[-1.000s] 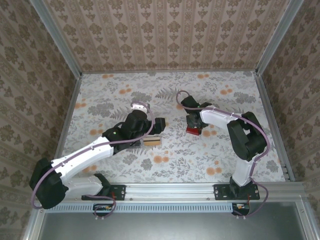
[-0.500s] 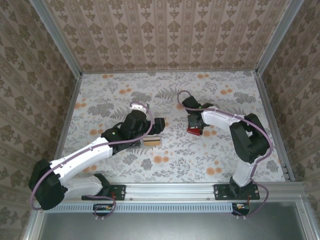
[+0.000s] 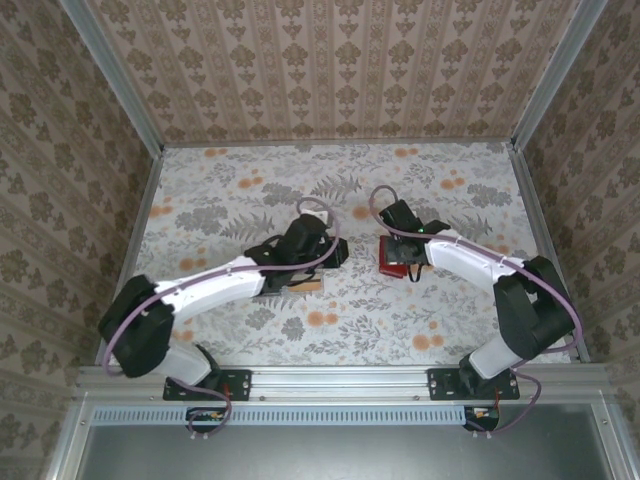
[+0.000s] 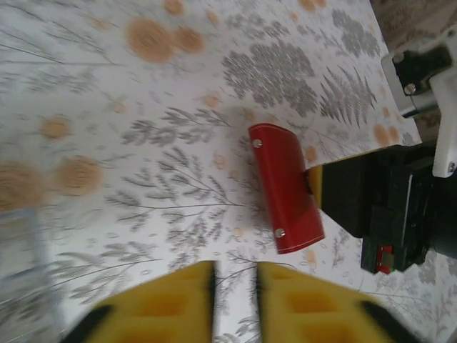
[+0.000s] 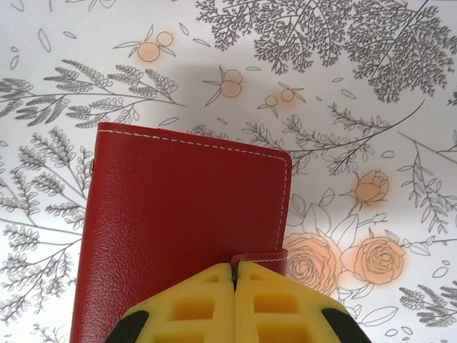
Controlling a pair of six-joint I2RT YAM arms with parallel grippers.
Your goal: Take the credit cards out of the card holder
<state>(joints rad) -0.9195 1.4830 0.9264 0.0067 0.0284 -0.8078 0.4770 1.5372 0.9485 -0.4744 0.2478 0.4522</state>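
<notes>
- Red leather marks the card holder (image 3: 393, 262). It is held shut and tilted off the table (image 3: 230, 180) in the right gripper, just right of centre in the top view and at 3 o'clock from the left gripper (image 4: 235, 293). We judge the credit cards to be inside it.
- Change, right side: within the last second the right gripper (image 5: 234, 275) has closed. Its jaws now meet on the holder's near edge, at the strap tab (image 5: 258, 255).
- Change, left side: the left arm (image 3: 210, 285) has reached further toward 3 o'clock. Its jaws have gone from wide apart to almost together, on nothing, near the holder but apart from it.
- Meaning: we read this as the holder being held for opening. The flap is not yet lifted, so no card is out.
- Pose: the left arm stretches long and low from its base at 7 o'clock, passing over a tan block (image 3: 306, 285). The right arm (image 3: 480, 262) folds with its elbow at 4 o'clock, and its wrist meets the holder from 3 o'clock.
</notes>
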